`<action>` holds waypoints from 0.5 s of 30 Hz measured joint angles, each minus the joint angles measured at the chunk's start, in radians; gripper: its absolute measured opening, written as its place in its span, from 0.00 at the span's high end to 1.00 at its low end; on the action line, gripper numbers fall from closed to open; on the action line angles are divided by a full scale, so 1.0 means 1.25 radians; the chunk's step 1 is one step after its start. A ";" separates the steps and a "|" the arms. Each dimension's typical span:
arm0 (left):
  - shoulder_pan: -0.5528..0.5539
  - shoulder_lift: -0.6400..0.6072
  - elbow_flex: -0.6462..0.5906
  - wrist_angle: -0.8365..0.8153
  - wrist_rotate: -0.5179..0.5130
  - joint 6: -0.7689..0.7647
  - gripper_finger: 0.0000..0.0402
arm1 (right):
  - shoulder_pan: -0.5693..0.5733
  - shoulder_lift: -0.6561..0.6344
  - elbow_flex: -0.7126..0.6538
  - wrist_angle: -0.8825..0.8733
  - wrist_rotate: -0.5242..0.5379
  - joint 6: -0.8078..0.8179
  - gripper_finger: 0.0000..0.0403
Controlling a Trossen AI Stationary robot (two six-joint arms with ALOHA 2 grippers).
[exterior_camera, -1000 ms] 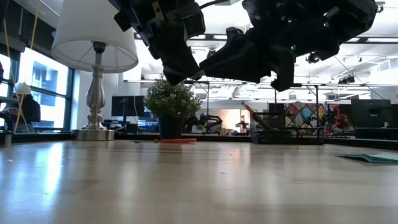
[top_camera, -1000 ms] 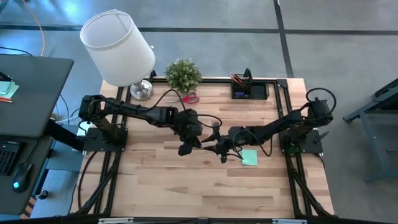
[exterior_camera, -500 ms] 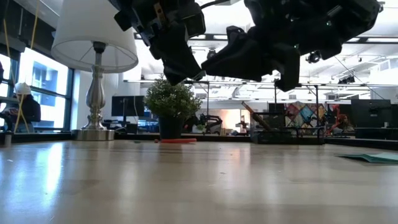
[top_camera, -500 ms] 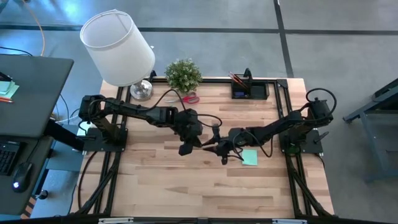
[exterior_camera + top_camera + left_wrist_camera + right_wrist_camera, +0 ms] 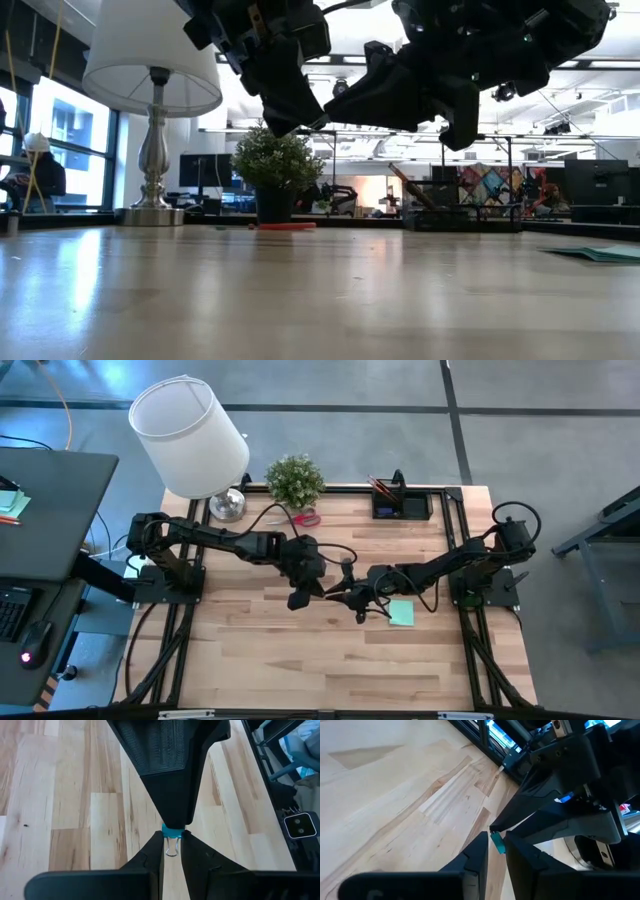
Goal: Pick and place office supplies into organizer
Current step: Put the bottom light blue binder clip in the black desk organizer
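**A:** What's between the jaws right now?

**B:** A small teal binder clip with a wire loop (image 5: pixel 171 840). The left gripper (image 5: pixel 172 851) pinches it by the loop end, jaws nearly together on it. The right gripper (image 5: pixel 496 846) has its jaws around the teal body from the opposite side; they are still closing, not yet gripping. Both meet in mid-air above the middle of the pale wooden desk (image 5: pixel 300 660).

**A:** How will the clip handle?

**B:** Probably light and stiff, with slick painted metal. The wire loop can pivot, so a hold on the flat teal body looks steadier than one on the wire.

**A:** And around them?

**B:** On the overhead view, the square mint-green sticky-note pad (image 5: pixel 401 613) lies flat at about four o'clock from the jaws, just beside the right arm. The small black rectangular organizer tray (image 5: pixel 402 506) sits at about one o'clock near the far edge, pens already standing in it. Red-handled scissors (image 5: pixel 305 518) lie at eleven o'clock beside the small green potted plant (image 5: pixel 295 479), with the white-shaded lamp (image 5: pixel 190 438) farther out at ten.
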 joint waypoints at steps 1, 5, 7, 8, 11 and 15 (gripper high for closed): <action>0.000 0.000 0.000 0.001 0.000 0.000 0.91 | 0.000 0.000 0.000 0.000 0.001 -0.003 0.86; 0.000 0.000 0.000 0.010 0.001 -0.007 0.91 | 0.000 0.000 0.000 0.000 0.005 -0.024 0.85; 0.000 0.000 0.000 0.018 0.002 -0.021 0.91 | 0.000 0.000 0.000 0.000 0.017 -0.030 0.85; 0.000 0.000 0.000 0.022 0.008 -0.024 0.91 | 0.000 0.000 0.000 0.000 0.019 -0.035 0.86; 0.000 0.000 0.000 0.029 0.024 -0.028 0.91 | 0.000 -0.001 0.000 0.004 0.019 -0.036 0.88; 0.000 0.000 0.000 0.029 0.025 -0.029 0.91 | 0.002 -0.001 0.000 0.011 0.020 -0.036 0.92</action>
